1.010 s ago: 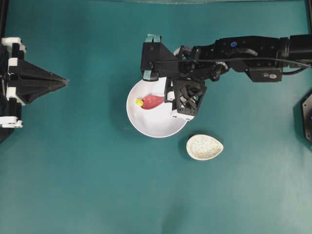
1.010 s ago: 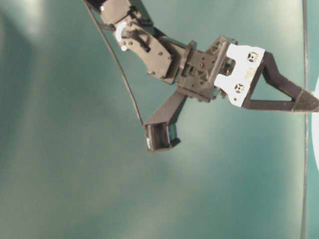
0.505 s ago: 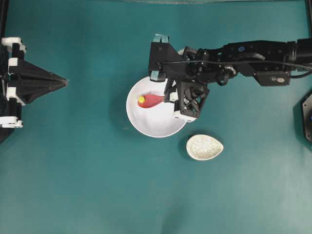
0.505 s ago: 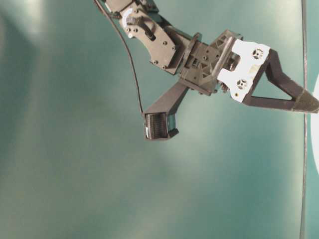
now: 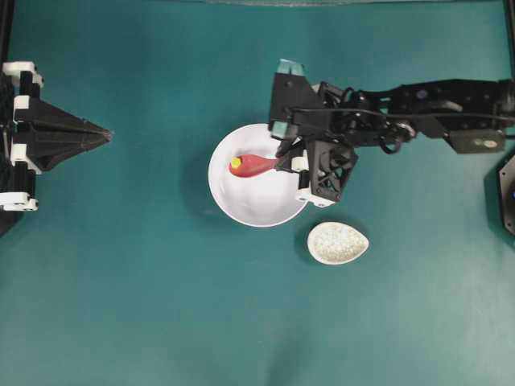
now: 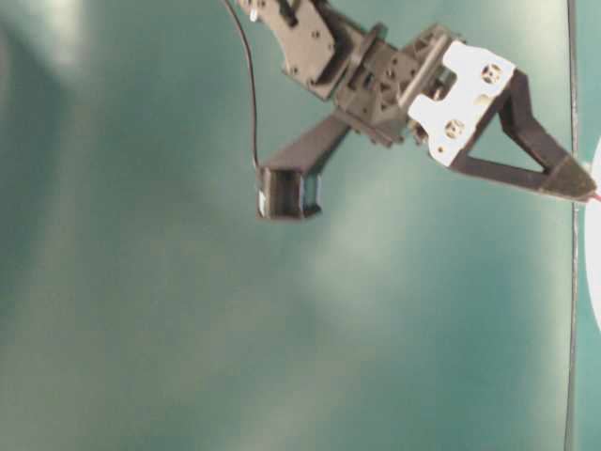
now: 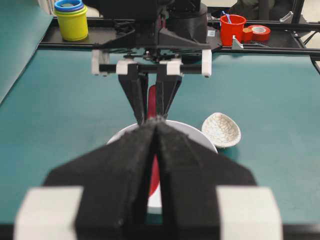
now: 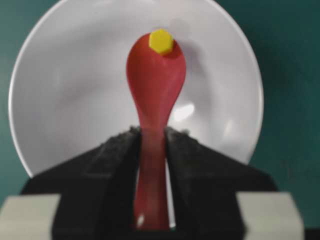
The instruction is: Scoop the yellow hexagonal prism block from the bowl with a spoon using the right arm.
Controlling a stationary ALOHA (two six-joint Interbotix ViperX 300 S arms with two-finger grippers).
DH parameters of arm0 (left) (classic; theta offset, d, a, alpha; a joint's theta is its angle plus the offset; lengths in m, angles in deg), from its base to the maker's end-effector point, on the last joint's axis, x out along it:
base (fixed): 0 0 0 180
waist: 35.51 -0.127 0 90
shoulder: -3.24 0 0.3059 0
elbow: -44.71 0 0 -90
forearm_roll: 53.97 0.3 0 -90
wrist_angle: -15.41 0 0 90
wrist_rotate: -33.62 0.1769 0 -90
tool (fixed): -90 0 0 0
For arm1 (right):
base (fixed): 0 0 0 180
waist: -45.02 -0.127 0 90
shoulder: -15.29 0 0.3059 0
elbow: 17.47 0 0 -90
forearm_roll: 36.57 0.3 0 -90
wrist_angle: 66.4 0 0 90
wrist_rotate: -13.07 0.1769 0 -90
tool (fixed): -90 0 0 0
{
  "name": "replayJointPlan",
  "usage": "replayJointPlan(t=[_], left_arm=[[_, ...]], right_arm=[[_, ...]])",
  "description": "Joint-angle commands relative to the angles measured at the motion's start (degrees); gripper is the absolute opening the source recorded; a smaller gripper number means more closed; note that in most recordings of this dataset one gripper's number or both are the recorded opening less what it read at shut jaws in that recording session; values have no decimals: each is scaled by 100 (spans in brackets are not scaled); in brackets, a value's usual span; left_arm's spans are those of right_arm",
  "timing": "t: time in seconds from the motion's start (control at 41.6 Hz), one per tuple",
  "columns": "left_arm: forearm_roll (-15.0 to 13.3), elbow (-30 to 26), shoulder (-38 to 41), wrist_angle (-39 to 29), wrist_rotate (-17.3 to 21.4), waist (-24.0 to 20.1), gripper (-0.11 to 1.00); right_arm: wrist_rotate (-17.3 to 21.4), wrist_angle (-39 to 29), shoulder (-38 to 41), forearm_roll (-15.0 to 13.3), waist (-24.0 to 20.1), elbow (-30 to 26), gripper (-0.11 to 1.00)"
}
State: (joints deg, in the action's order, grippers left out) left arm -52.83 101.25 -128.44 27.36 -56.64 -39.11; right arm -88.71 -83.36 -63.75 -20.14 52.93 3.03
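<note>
Right hand clamps the glossy pinkish-red spoon by its handle over the smooth white bowl, tiny yellow hexagonal prism block perched at the oval scoop's tip, while the left hand sits clenched, holding nothing.

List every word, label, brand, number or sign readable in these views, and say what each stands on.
No text can be read in any view.
Bowl, spoon, yellow block, speckled spoon rest: plain, no marks.
Right arm: a small pale sticker near its far end, too small and blurred to read.
Cups and tape roll at the table's far edge: no legible print.
</note>
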Motion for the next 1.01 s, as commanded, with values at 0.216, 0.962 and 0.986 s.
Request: replayJointPlan(t=[0.216,0.962,0.986], left_arm=[[9,-70,44,26,-9,-9,0],[9,-70,35,18,-18,-9,0],[9,-70,44,18,-18,-9,0]], right_arm=[[-9,1600,-809,35,-299,782,23],[-35,2558,-1907,0,-413,1582,23],[-35,2558,-1907,0,-413,1582,23]])
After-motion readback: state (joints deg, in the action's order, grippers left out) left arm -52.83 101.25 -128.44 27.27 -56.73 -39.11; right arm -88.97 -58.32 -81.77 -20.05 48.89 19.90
